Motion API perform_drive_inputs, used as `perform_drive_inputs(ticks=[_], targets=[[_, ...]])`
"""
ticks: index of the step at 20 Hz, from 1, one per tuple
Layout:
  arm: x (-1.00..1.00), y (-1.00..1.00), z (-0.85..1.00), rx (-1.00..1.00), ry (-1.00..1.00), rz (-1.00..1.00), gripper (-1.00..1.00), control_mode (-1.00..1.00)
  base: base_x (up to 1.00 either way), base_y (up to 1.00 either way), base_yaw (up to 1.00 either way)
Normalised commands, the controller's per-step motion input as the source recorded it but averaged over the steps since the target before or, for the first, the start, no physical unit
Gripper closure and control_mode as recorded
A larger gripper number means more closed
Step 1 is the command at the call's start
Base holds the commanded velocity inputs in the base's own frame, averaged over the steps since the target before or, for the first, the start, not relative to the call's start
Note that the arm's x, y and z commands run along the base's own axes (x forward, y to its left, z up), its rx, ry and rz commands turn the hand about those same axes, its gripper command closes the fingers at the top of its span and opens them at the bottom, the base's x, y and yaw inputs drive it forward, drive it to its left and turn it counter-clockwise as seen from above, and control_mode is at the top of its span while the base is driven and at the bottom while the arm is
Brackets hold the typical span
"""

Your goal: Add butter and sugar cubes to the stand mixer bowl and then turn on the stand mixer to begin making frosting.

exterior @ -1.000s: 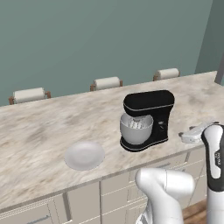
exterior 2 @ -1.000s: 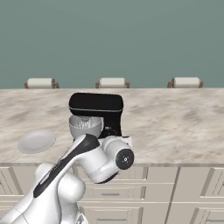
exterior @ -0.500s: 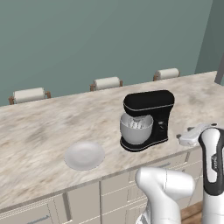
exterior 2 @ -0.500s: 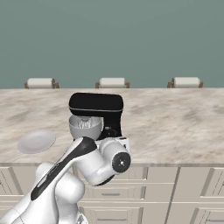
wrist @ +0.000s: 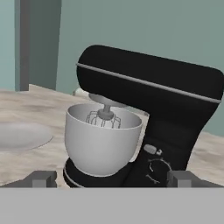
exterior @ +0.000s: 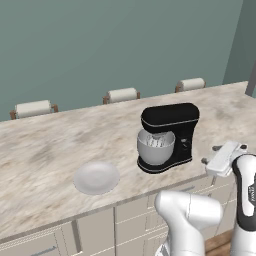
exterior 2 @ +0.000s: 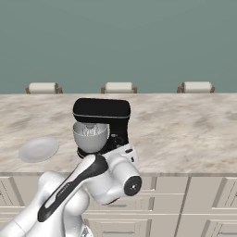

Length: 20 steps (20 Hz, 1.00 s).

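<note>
looking at the mixer, nothing switched on yet

the stand mixer (exterior: 167, 135) sits on the counter (exterior: 50, 145) with the stand mixer bowl (wrist: 101, 139) under its whisk (wrist: 104, 118). the plate (exterior: 96, 177) beside it looks bare. the gripper (wrist: 111, 178) has its fingers apart, holding nothing, near the dial. i think switching on is left.

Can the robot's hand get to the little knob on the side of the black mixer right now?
Probably yes. The gripper faces the glossy black stand mixer, its fingertips spread wide, and the small dial on the column sits ahead with nothing visible in between.
</note>
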Motion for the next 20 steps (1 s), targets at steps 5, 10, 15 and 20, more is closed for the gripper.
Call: perform_drive_inputs(ticks=[5,10,15,20], targets=[[0.0,0.02,-0.01,-0.06,-0.19,0.03,-1.0,-1.0,0.0,0.0,0.0],[0.0,0.08,0.0,-0.05,-0.02,0.0,-1.0,-1.0,0.0,0.0,0.0],[0.06,0.0,0.0,-0.03,0.0,0.0,-1.0,-1.0,0.0,0.0,0.0],[0.22,0.0,0.0,0.0,0.0,0.02,-1.0,-1.0,0.0,0.0,0.0]])
